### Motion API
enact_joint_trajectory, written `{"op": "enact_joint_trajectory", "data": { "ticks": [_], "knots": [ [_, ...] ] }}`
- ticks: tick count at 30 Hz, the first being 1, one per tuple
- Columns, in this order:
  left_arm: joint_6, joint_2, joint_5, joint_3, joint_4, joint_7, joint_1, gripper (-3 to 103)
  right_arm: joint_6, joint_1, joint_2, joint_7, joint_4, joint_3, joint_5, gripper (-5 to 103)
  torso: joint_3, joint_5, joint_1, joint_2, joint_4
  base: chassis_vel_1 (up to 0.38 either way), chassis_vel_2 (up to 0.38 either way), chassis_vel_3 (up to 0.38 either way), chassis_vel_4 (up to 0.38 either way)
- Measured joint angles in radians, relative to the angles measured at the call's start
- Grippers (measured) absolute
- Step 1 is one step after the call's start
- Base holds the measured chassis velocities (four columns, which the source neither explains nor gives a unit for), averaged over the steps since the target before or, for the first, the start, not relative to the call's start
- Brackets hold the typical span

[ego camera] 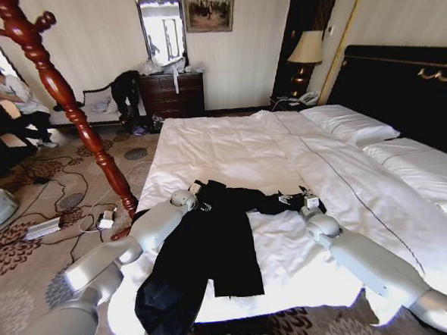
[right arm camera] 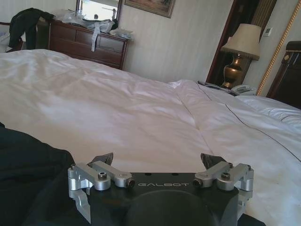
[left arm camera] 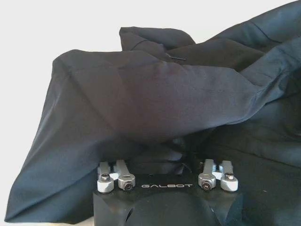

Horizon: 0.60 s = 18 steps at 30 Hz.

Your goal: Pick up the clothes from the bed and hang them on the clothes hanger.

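Observation:
The clothes, a black jacket (ego camera: 213,248), lie spread on the white bed (ego camera: 230,148), with the hem hanging over the near edge. My left gripper (ego camera: 199,197) is at the jacket's upper left. In the left wrist view this gripper (left arm camera: 162,162) stands open, its fingertips tucked under a thick fold of the jacket (left arm camera: 141,94). My right gripper (ego camera: 305,200) rests by the jacket's outstretched sleeve (ego camera: 275,202). It is open (right arm camera: 157,160) with nothing between its fingers, above the duvet (right arm camera: 141,113), and black cloth (right arm camera: 28,174) lies beside it. The clothes hanger is at the bed's left side.
The clothes hanger's red-brown turned wooden post (ego camera: 68,101) stands slanted at the bed's left side. Cables and a power strip (ego camera: 41,228) lie on the patterned carpet. Behind are a dresser (ego camera: 172,95), a lamp (ego camera: 305,52), the black headboard (ego camera: 408,88) and pillows (ego camera: 350,122).

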Motion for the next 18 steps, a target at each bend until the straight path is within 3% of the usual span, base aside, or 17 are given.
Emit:
{"op": "enact_joint_trajectory", "data": {
  "ticks": [3,5,8,10,12,18],
  "knots": [
    [0.0,0.0,0.033,-0.01,-0.005,0.003,0.005,47,0.001,-0.011,-0.013,0.001,0.012,0.01,0.001,100,0.0,-0.0001,0.0,0.0,-0.0003,0.0,0.0,0.0,0.0],
    [0.0,0.003,0.04,-0.012,-0.011,0.004,0.007,47,0.002,-0.014,-0.015,0.001,0.014,0.013,0.001,100,0.0,-0.0001,0.0,0.0,-0.0004,0.0,0.0,0.0,0.0],
    [0.003,0.03,0.076,-0.021,-0.048,-0.016,0.011,32,0.005,-0.038,-0.033,0.001,0.03,0.036,0.001,100,0.0,-0.0004,0.0,0.0,-0.0007,0.0,0.0,0.0,0.0],
    [0.005,0.038,0.08,-0.024,-0.059,-0.027,0.012,32,0.006,-0.045,-0.038,0.001,0.033,0.042,0.0,100,0.0,-0.0003,0.0,0.0,-0.0006,0.0,0.0,0.0,0.0],
    [0.006,0.061,0.107,-0.035,-0.087,-0.063,0.014,25,0.011,-0.062,-0.051,0.0,0.042,0.055,-0.005,100,0.0,-0.0004,0.0,0.0,-0.0002,0.0,0.0,0.0,0.0],
    [0.007,0.095,0.182,-0.063,-0.143,-0.122,0.02,24,0.016,-0.092,-0.071,-0.001,0.061,0.078,-0.012,100,0.0,-0.0002,0.0,0.0,-0.0001,0.0,0.0,0.0,0.0]
  ]
}}
